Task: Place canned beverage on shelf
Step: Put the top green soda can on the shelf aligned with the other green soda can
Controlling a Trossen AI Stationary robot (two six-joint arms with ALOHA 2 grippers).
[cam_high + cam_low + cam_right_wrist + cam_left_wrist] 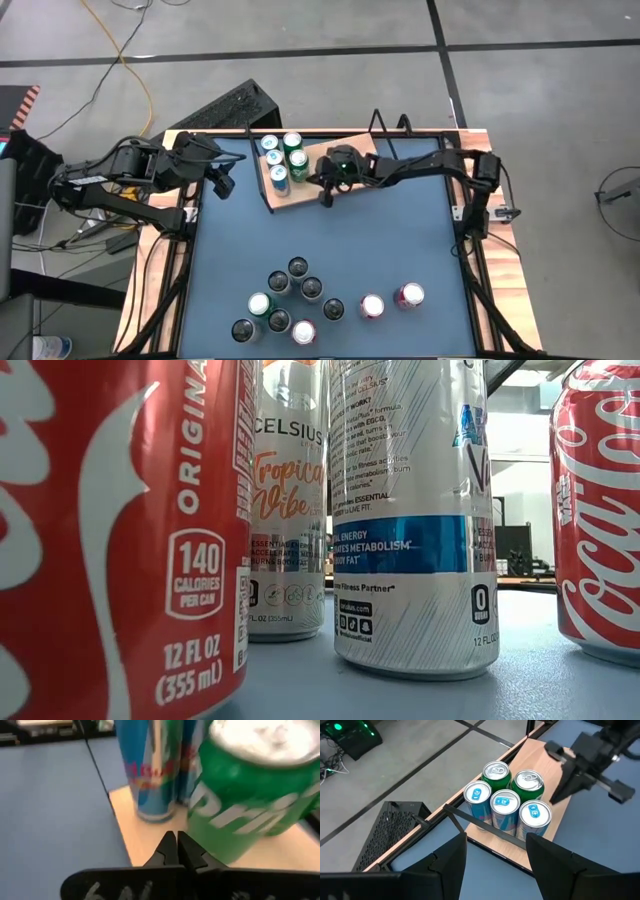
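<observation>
The shelf, a light-wood board in a thin black wire frame, lay at the far side of the blue table, turned slightly askew. Five cans stood clustered on the end of it nearer the left hand: two green cans and three pale blue-topped cans. The right hand hung just beside that cluster, over the board's near edge, its two fingers pressed together with nothing between them. In the right wrist view the closed fingertips pointed at the wood right in front of a green Sprite can, with a blue can standing just behind it.

The left hand hovered off the shelf's end, over the table, a short way from the cans. Its fingers were spread apart and empty, and between them its wrist view showed the five cans and the wire frame crossing in front of them.

Well away from both hands, on the near part of the table, stood a loose group of about seven cans, dark-topped and white-topped mixed, with two red-rimmed cans a little apart to the right arm's side. In the low view, red Coca-Cola cans and white Celsius cans stood upright close to the lens.
</observation>
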